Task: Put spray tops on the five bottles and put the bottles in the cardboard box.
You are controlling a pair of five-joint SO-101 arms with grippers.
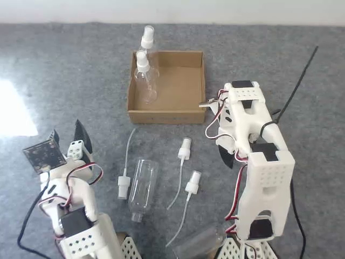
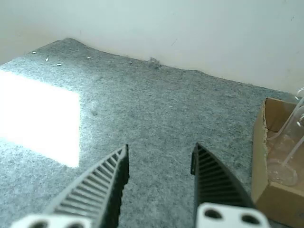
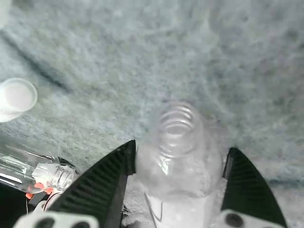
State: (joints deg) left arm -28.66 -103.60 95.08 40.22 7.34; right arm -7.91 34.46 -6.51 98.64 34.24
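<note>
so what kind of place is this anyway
Most likely a hobby or lab robot bench: two white arms with exposed wiring sit on a grey felt mat against a plain white wall, with a cardboard box and loose spray tops laid out on it.

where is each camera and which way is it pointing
High view: fixed above the table, looking down on the mat and box; shows the left arm and right arm.
Left wrist view: on the left arm, looking across the mat to a wall; shows the open left gripper.
Right wrist view: on the right arm, looking down at the mat; shows the right gripper open around a topless bottle.
Shared: high and left wrist views both show the box holding a capped bottle.
</note>
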